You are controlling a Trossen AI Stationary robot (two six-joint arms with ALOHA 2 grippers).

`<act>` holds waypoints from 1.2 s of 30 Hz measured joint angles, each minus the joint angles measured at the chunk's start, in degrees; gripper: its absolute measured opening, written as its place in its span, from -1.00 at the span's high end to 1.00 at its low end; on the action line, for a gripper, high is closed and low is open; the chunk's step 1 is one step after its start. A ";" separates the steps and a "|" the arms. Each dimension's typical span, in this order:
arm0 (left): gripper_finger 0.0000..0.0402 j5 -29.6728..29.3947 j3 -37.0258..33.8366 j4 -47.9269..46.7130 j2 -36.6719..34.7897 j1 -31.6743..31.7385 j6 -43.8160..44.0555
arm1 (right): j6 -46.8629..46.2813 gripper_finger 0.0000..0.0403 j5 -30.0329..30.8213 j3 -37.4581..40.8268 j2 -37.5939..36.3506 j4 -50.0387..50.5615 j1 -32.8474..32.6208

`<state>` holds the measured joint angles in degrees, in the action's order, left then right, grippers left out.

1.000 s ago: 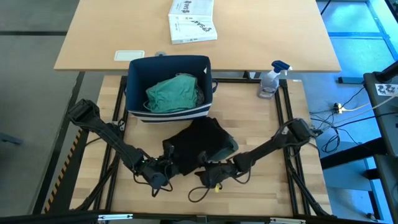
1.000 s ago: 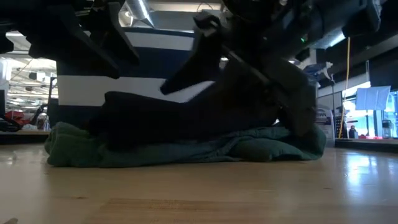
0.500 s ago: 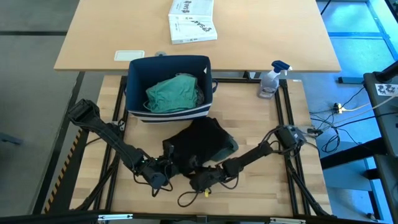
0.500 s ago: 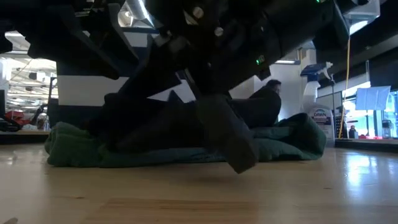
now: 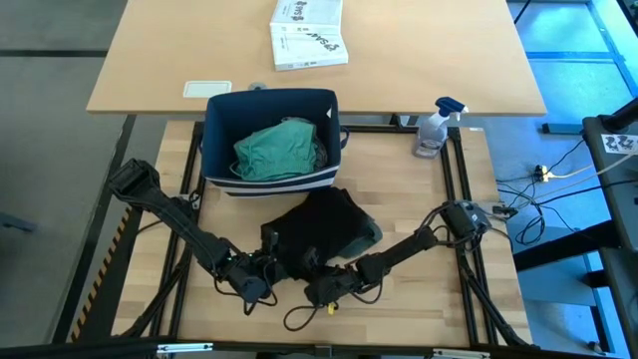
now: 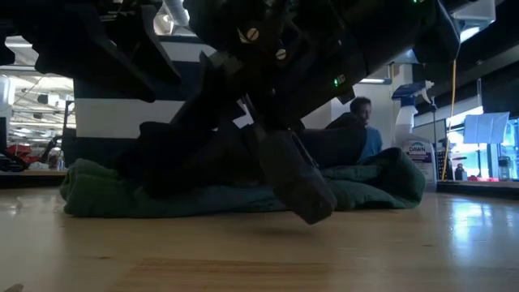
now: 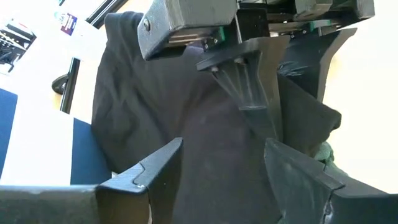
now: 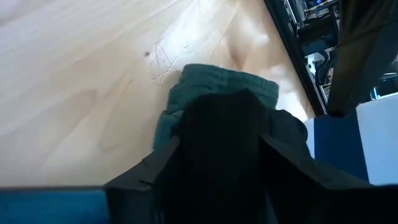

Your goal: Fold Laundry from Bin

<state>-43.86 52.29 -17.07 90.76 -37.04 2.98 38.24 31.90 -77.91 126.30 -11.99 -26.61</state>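
Lying at lower centre of the high view, black T-shirt (image 5: 317, 235) covers an olive-green piece (image 6: 203, 199) on the table (image 5: 429, 299). Left gripper (image 5: 267, 271) fingers spread over the black cloth. Right gripper (image 5: 317, 289) is part open at the black cloth. Bin (image 5: 221, 125), upper centre, holds a teal piece (image 5: 277, 150).

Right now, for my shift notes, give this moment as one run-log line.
stage: sorting pile | black T-shirt: on table, over olive-green piece | left tool: open at shirt | right tool: part open at shirt | bin: holds teal piece
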 joint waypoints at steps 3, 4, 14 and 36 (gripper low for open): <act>-0.08 0.00 0.00 0.01 0.00 0.00 0.50 | 0.00 0.05 -0.70 0.00 0.00 0.15 0.00; -0.08 0.02 0.00 0.01 -0.01 0.00 1.16 | 0.00 0.05 -1.26 0.00 0.00 0.15 0.00; -0.08 0.03 0.00 -0.19 0.00 0.00 1.83 | -0.36 0.25 -1.42 0.02 0.00 -0.05 0.00; -0.08 0.68 0.03 -0.48 0.00 -0.11 -1.62 | -7.72 0.85 3.10 -4.63 -0.04 2.78 -0.01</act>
<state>-43.18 52.33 -17.55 90.76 -37.15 1.37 30.52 35.00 -82.54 126.26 -9.21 -26.62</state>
